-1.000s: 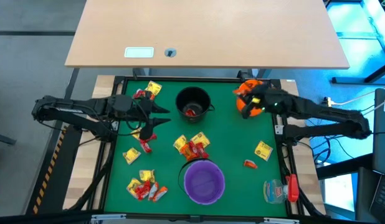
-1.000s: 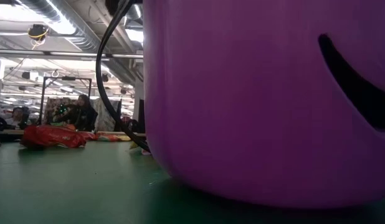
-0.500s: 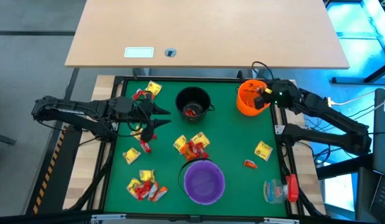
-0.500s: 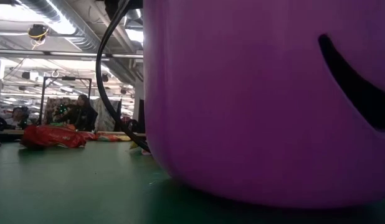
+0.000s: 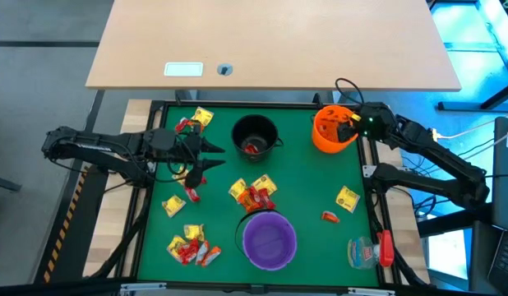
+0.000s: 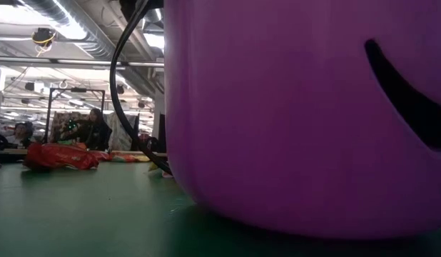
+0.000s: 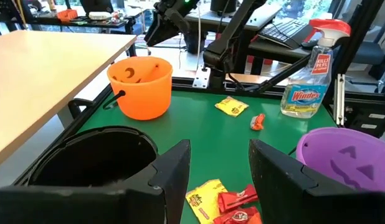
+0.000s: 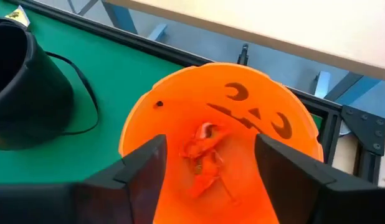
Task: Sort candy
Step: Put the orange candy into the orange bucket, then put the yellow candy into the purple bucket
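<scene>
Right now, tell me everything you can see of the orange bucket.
The orange bucket is a small plastic pail with a dark jack-o'-lantern face printed on its wall and a thin black wire handle. It stands upright near the green mat's far right corner. Orange-wrapped candy lies inside. The right tool hangs just above its mouth, jaws spread, holding nothing.

A green table (image 5: 307, 185) held three buckets: a black bucket (image 5: 255, 136), an orange bucket (image 5: 330, 130) and a purple bucket (image 5: 269, 240). Candy (image 5: 253, 196) lay scattered on it in small piles. A spray bottle (image 5: 371, 250) lay near one corner.
</scene>
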Available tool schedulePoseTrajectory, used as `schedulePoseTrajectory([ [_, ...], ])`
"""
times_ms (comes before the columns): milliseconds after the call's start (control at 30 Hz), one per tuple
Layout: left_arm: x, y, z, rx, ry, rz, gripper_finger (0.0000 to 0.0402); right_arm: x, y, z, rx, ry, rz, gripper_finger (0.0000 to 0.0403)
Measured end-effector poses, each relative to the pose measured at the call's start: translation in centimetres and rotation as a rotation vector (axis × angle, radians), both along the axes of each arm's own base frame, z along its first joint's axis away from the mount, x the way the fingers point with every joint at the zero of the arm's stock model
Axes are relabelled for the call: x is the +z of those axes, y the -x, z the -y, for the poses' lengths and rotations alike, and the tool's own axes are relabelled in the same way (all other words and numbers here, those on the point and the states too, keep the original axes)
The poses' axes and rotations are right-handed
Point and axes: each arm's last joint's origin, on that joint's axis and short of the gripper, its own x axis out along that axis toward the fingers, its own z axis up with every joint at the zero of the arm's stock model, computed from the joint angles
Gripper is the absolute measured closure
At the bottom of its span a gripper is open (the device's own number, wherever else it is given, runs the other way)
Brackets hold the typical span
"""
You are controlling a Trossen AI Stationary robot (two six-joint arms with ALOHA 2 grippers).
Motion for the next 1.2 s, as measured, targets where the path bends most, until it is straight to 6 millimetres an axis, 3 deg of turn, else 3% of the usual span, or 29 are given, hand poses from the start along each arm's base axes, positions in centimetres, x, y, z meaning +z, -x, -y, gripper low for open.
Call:
schedulePoseTrajectory([
  [200,0.2,-0.1,0.1,-0.011,-0.036,0.02,0.0248,1.6,0.0,-0.4,0.062,-0.034,0.076,0.0145],
  [633,1.0,-0.2,0.1,-0.027,-0.117,0.091,0.0248,7.2,0.5,-1.6,0.201,-0.138,0.388,0.018],
  [1200,1.3,-0.3,0.0,-0.018,-0.17,0.113,0.0248,7.5,-0.3,-3.0,0.324,-0.16,0.394,0.0187],
])
